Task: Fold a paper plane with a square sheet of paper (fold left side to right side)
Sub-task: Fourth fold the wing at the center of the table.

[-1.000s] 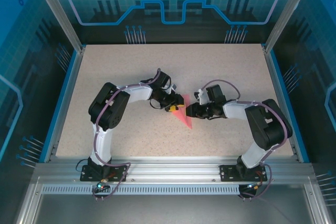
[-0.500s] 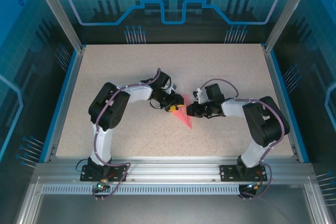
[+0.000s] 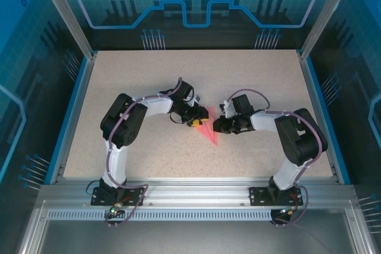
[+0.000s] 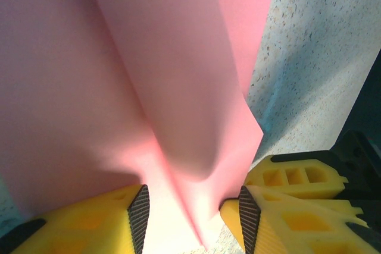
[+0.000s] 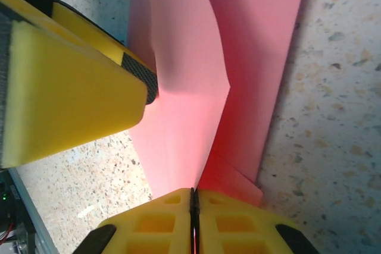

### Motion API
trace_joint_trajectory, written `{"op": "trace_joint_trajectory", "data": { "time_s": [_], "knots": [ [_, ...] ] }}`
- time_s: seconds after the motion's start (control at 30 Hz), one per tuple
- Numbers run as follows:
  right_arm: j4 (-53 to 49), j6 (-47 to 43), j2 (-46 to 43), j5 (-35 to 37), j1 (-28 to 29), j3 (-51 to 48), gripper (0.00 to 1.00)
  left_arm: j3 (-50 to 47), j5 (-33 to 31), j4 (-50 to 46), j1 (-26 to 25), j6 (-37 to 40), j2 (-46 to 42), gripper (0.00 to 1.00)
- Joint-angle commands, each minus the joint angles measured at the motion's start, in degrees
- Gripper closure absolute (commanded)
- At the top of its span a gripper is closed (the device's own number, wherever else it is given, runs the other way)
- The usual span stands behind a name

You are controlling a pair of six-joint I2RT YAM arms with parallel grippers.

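There is one piece of paper on the speckled table (image 3: pixel 149 75): a pink-red paper plane (image 3: pixel 208 132), lying near the middle between the two arms. From above it reads as a slim wedge, its wide end toward the far side and its single point toward the near right. Two grippers meet at that wide end, one from each side. The left gripper (image 3: pixel 196 118) comes in from the left and the right gripper (image 3: pixel 215 126) from the right, close to each other with the paper between them. In the left wrist view the paper plane (image 4: pixel 119 87) shows two flat layers and one raised fold running up the middle. The left gripper (image 4: pixel 191 218) has its two yellow fingers standing partly apart, one on each side of that fold, with the dark pads (image 4: pixel 140 209) right against the paper. I cannot tell whether they press it or only stand beside it. In the right wrist view the right gripper (image 5: pixel 191 212) has its two yellow fingers clenched tight together, and the edge of the raised fold (image 5: pixel 190 57) runs down into the seam between them, so it is pinching the paper. One finger (image 5: pixel 71 87) of the left gripper shows at the upper left of that view, its dark pad touching the paper's side.
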Motion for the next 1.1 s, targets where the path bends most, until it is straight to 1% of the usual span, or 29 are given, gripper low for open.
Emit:
{"op": "trace_joint_trajectory", "data": {
  "time_s": [0.0, 0.53, 0.77, 1.07],
  "knots": [
    [-2.38, -1.13, 1.13, 1.29, -0.5, 1.47, 0.9, 0.76, -1.38, -3.0, -0.23, -0.6, 1.69, 0.53],
    [-5.41, -2.5, 1.75, 3.63, -0.98, 2.91, 0.9, 0.7, -1.38, -3.04, -0.22, -0.61, 1.82, 0.53],
    [-5.18, -2.35, 1.61, 3.4, -1.02, 3.16, 0.89, 0.75, -1.34, -3.08, -0.29, -0.62, 1.87, 0.53],
    [-6.24, -2.75, 1.61, 4.78, -1.05, 3.29, 0.9, 0.67, -1.37, -3.09, -0.29, -0.64, 1.9, 0.53]
  ]
}}
